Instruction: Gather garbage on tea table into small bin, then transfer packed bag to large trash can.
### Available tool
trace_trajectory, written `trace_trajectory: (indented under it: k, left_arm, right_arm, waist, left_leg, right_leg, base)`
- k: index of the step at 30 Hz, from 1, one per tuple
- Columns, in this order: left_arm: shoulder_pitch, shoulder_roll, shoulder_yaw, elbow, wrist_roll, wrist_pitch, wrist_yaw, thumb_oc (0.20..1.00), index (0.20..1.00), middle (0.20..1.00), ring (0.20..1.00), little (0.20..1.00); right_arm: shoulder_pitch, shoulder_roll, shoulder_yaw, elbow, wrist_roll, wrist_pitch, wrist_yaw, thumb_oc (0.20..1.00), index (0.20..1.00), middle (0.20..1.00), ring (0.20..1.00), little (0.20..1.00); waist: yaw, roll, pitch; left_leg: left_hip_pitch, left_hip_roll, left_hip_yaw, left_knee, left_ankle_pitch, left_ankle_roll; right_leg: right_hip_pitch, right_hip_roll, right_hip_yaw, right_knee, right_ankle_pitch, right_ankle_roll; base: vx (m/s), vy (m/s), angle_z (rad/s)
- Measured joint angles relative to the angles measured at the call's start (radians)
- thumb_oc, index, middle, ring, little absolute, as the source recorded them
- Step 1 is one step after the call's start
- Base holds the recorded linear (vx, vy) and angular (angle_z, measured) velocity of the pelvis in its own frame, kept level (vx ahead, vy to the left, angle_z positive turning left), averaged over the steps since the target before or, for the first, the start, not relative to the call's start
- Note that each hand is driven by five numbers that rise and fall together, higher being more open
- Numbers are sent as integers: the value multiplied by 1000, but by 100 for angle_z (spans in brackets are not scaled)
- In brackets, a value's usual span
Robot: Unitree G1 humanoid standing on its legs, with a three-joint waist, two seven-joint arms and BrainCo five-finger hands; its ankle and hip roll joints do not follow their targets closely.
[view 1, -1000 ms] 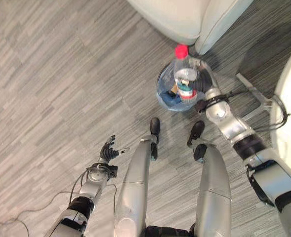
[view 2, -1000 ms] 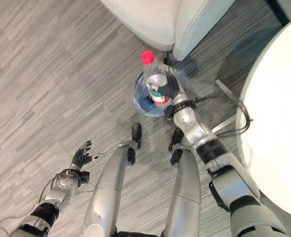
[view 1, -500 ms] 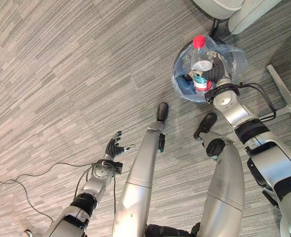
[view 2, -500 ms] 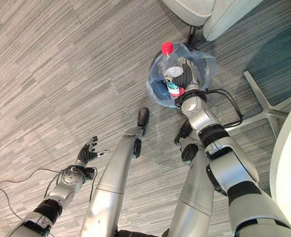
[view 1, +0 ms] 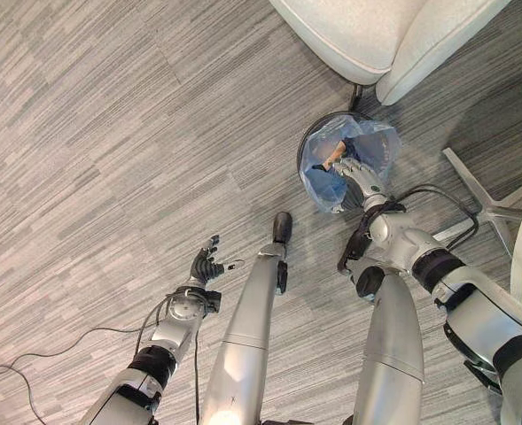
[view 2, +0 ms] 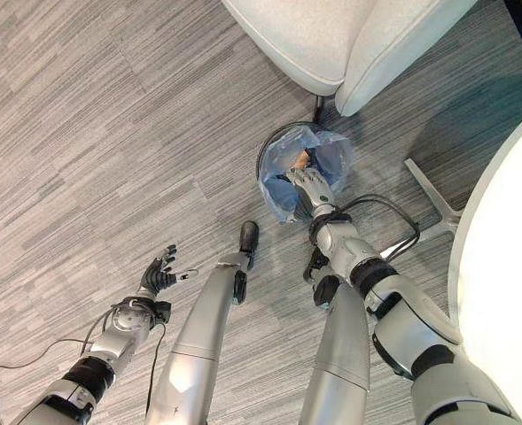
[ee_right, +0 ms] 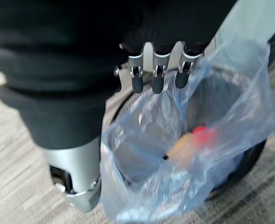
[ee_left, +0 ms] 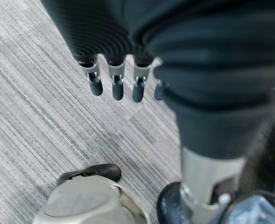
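Note:
A small dark bin lined with a blue plastic bag (view 1: 367, 146) stands on the floor in front of me. Inside the bag (ee_right: 230, 93) lie a bottle with a red cap (ee_right: 201, 133) and an orange-brown item (view 1: 334, 155). My right hand (view 1: 356, 173) hovers just over the bin's near rim, fingers (ee_right: 158, 77) straight and holding nothing. My left hand (view 1: 205, 266) hangs low at the left over bare floor, its fingers (ee_left: 116, 86) spread and relaxed, far from the bin.
A pale armchair (view 1: 393, 35) stands just behind the bin. A metal star-shaped table foot (view 1: 486, 208) lies on the floor to the right, under the white round table (view 2: 509, 292). Grey striped floor stretches to the left.
My right hand held the red-capped bottle tilted over the bin; now the bottle lies inside the bag and the hand is open. The camera view has shifted.

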Motion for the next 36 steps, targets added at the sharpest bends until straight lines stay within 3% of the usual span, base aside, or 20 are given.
trace_trajectory:
  k: [3,8,9,10,15,18,24,28,31,33,34,35,36]
  left_arm:
    - [-5,9,-29,15,0,-5,11,1000,1000,1000,1000,1000]
    - [-29,11,-37,57,0,-6,22,1000,1000,1000,1000,1000]
    - [-36,12,-37,56,0,-6,22,1000,1000,1000,1000,1000]
    - [-44,12,-37,56,0,-6,23,1000,1000,1000,1000,1000]
    - [-57,11,-37,45,0,-6,23,1000,1000,1000,1000,1000]
    - [-56,11,-35,33,-1,-5,23,1000,1000,1000,1000,1000]
    - [-46,8,-25,7,0,-1,19,1000,1000,1000,1000,1000]
    - [-4,2,15,6,0,6,18,1000,1000,1000,1000,1000]
    - [84,-4,54,-3,0,25,9,1000,1000,1000,1000,1000]
    - [138,-16,99,-9,1,31,-2,1000,1000,1000,1000,1000]
    - [233,-23,130,-14,1,40,-10,1000,1000,1000,1000,1000]
    - [289,-24,132,-11,1,43,-13,1000,1000,1000,1000,1000]
    - [321,-26,142,-13,5,48,-21,1000,1000,1000,1000,1000]
  right_arm:
    - [-30,35,63,130,-42,29,8,1000,1000,1000,1000,1000]
    - [3,115,64,238,-85,55,19,1000,1000,1000,1000,1000]
    - [6,121,61,237,-86,60,18,545,545,545,545,545]
    - [3,122,61,236,-85,61,18,200,200,200,200,200]
    - [-25,109,13,220,-72,61,15,200,200,200,200,200]
    - [-32,58,5,132,-29,60,16,200,200,200,200,200]
    - [46,40,-108,-59,56,51,11,200,200,200,200,200]
    - [190,48,-213,-223,136,36,4,200,200,200,200,200]
    - [383,75,-303,-373,274,-2,25,200,200,200,200,200]
    - [495,80,-322,-489,319,-4,48,200,200,200,200,200]
    - [653,106,-366,-633,358,-28,74,200,200,200,200,200]
    - [716,116,-371,-656,371,-42,81,200,200,200,200,200]
    - [730,105,-372,-671,396,-44,109,200,200,200,200,200]
  waist:
    - [9,0,0]
    - [15,-1,11]
    - [15,-1,23]
    - [15,-1,33]
    - [14,-1,48]
    - [14,-1,48]
    - [8,-2,47]
    - [-9,-7,43]
    - [-33,-26,23]
    - [-48,-41,-12]
    - [-58,-52,-48]
    - [-64,-61,-124]
    - [-81,-67,-146]
  left_leg:
    - [-31,-7,-9,1,4,-10]
    - [-61,-20,-14,5,8,-10]
    - [-61,-22,-15,10,8,-10]
    - [-60,-22,-16,11,8,-10]
    - [-59,-18,-17,18,10,-14]
    - [-49,-15,-17,16,14,-16]
    - [92,2,-24,-96,37,-15]
    - [249,10,-43,-218,81,-26]
    - [487,25,-40,-356,97,-22]
    - [613,37,-38,-435,109,-22]
    - [780,50,-32,-532,123,-20]
    - [812,56,-21,-565,123,-20]
    - [881,61,-15,-597,125,-19]
  right_leg:
    - [-26,-7,-9,4,-1,0]
    - [-59,-19,-10,33,-8,-10]
    - [-60,-24,-10,38,-13,-13]
    - [-61,-24,-10,40,-14,-15]
    - [-62,-23,-9,51,-17,-20]
    - [-55,-20,-10,49,-14,-24]
    - [85,11,-28,-56,14,-9]
    - [245,33,-62,-166,37,-4]
    - [477,65,-75,-303,65,15]
    - [603,90,-85,-392,87,24]
    - [773,123,-90,-516,121,41]
    - [810,135,-89,-568,134,51]
    - [888,145,-90,-621,149,59]
  base:
    - [-4,-19,9]
    - [-12,-33,10]
    - [-14,-14,8]
    - [-21,-10,5]
    - [-8,-3,0]
    - [-61,-15,-2]
    - [-62,-35,-5]
    - [-19,-17,0]
    - [49,3,-15]
    - [50,35,-23]
    - [123,36,-33]
    - [233,39,-31]
    - [214,49,-21]
